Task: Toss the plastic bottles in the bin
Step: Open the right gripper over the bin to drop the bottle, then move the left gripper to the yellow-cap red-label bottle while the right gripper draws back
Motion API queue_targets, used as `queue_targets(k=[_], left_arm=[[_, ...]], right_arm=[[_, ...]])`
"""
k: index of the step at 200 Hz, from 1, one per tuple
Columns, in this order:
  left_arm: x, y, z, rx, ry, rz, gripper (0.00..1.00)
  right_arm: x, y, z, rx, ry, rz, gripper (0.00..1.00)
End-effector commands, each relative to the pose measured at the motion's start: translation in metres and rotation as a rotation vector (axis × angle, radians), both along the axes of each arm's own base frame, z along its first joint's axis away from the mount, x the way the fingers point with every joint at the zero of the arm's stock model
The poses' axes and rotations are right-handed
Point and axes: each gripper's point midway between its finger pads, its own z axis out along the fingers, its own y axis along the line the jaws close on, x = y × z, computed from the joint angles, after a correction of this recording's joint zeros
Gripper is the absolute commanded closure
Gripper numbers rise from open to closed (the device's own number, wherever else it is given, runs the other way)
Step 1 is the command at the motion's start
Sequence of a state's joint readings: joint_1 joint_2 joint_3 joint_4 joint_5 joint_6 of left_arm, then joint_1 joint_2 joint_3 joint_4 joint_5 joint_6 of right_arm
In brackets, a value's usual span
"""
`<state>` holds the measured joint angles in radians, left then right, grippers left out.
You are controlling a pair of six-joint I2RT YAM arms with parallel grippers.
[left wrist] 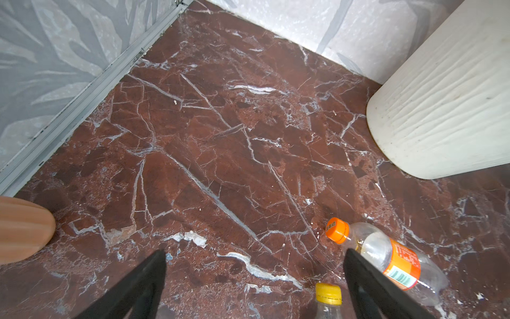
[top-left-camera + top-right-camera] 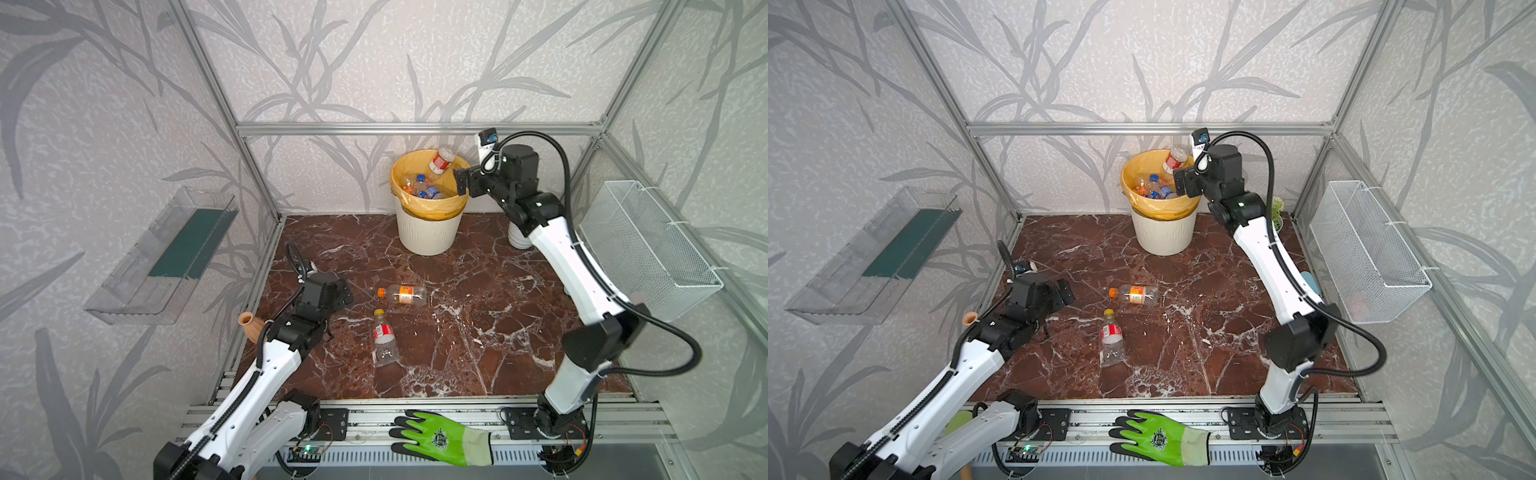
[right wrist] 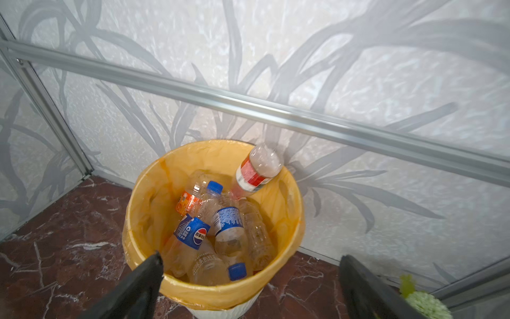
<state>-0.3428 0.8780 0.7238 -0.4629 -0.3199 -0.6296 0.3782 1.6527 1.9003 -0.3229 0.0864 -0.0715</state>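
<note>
The bin (image 2: 428,232) (image 2: 1163,239) stands at the back wall. Its yellow liner (image 3: 220,295) holds several plastic bottles (image 3: 226,223). A red-label bottle (image 2: 441,160) (image 2: 1175,160) (image 3: 258,171) sits tilted, neck down, at the bin's far rim and touches no finger. My right gripper (image 2: 461,183) (image 3: 250,255) hangs open and empty just right of the rim. An orange-cap bottle (image 2: 403,294) (image 1: 386,254) and a yellow-cap bottle (image 2: 384,336) (image 1: 328,298) lie on the marble floor. My left gripper (image 2: 345,293) (image 1: 254,250) is open and empty, low, left of them.
A terracotta vase (image 2: 249,324) (image 1: 22,229) stands by the left arm. A small white flowerpot (image 2: 517,239) with a green plant (image 3: 425,303) stands behind the right arm. A wire basket (image 2: 648,245) hangs on the right wall, a clear tray (image 2: 162,257) on the left. A green glove (image 2: 440,436) lies on the front rail.
</note>
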Motion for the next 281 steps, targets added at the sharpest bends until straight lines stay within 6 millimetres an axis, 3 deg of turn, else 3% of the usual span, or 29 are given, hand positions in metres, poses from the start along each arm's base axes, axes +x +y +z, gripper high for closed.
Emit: queue_targets(k=[1, 46, 110, 134, 189, 222, 262, 281], left_arm=[[-0.015, -0.001, -0.008, -0.008, 0.040, 0.003, 0.01], [-0.034, -0.027, -0.030, -0.067, 0.124, -0.075, 0.01], [-0.064, -0.071, -0.065, -0.146, 0.271, -0.217, 0.04], [-0.071, -0.088, -0.077, -0.132, 0.322, -0.282, 0.05], [-0.072, -0.127, -0.103, -0.151, 0.439, -0.418, 0.05], [-0.069, -0.139, -0.117, -0.144, 0.498, -0.451, 0.06], [-0.062, -0.152, -0.133, -0.142, 0.545, -0.471, 0.10], [-0.059, -0.158, -0.139, -0.141, 0.566, -0.487, 0.20]], right_arm=[[-0.032, -0.021, 0.029, 0.059, -0.128, -0.036, 0.01], [-0.077, -0.065, -0.028, 0.107, -0.091, -0.144, 0.01], [-0.125, -0.101, -0.155, 0.172, 0.115, -0.259, 0.01], [-0.136, -0.108, -0.185, 0.197, 0.172, -0.289, 0.01], [-0.143, -0.114, -0.205, 0.240, 0.208, -0.319, 0.01], [-0.145, -0.114, -0.210, 0.254, 0.220, -0.323, 0.01], [-0.147, -0.115, -0.215, 0.262, 0.231, -0.326, 0.01], [-0.149, -0.116, -0.217, 0.255, 0.235, -0.331, 0.01]])
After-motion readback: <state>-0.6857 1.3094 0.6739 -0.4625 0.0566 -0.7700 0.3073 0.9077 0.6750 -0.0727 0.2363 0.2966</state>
